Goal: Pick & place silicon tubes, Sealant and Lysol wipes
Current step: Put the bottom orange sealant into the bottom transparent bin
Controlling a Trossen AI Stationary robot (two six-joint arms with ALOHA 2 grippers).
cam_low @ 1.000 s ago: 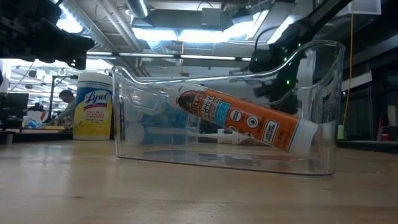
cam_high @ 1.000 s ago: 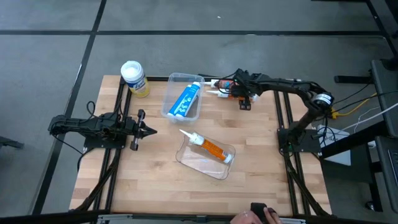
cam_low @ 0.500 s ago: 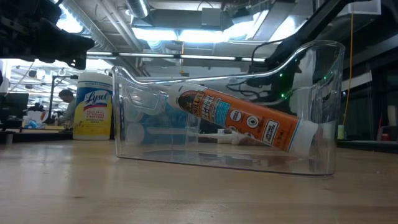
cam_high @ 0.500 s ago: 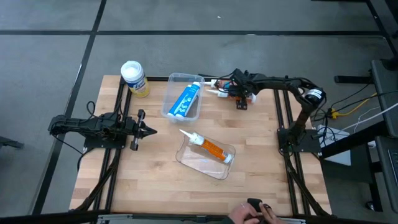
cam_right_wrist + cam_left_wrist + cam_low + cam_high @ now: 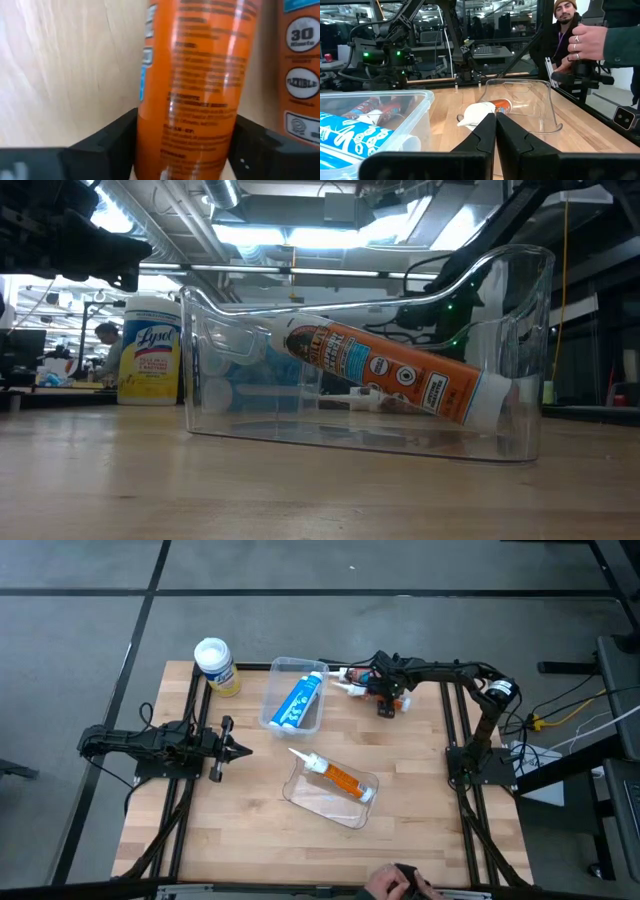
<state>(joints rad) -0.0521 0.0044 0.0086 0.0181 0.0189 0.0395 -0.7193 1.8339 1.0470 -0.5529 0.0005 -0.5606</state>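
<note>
The yellow Lysol wipes canister (image 5: 214,665) stands upright at the table's far left corner and also shows in the low view (image 5: 149,348). A blue tube (image 5: 298,700) lies in the far clear bin (image 5: 277,672). An orange tube (image 5: 340,779) leans in the near clear bin (image 5: 305,802). Two more orange tubes (image 5: 356,681) lie on the table right of the far bin. My right gripper (image 5: 374,688) is down over them, closing on one (image 5: 200,75). My left gripper (image 5: 240,750) is shut and empty at the table's left. My right gripper has the orange tube's round body (image 5: 190,125) between its two fingers (image 5: 107,137), one on each side. The fingers come from above and lie across the tube. The tube lies along the wooden tabletop beside the second orange tube (image 5: 300,80); I cannot tell whether it is lifted.
A person's hand (image 5: 395,883) is at the table's near edge and holds a dark device in the left wrist view (image 5: 585,45). Bare wood lies at the table's near left and right. The arm bases stand at both side edges.
My right gripper has gone a little toward the table's left edge and down onto the orange tubes by the far bin. The person's hand at the near edge has shifted left.
</note>
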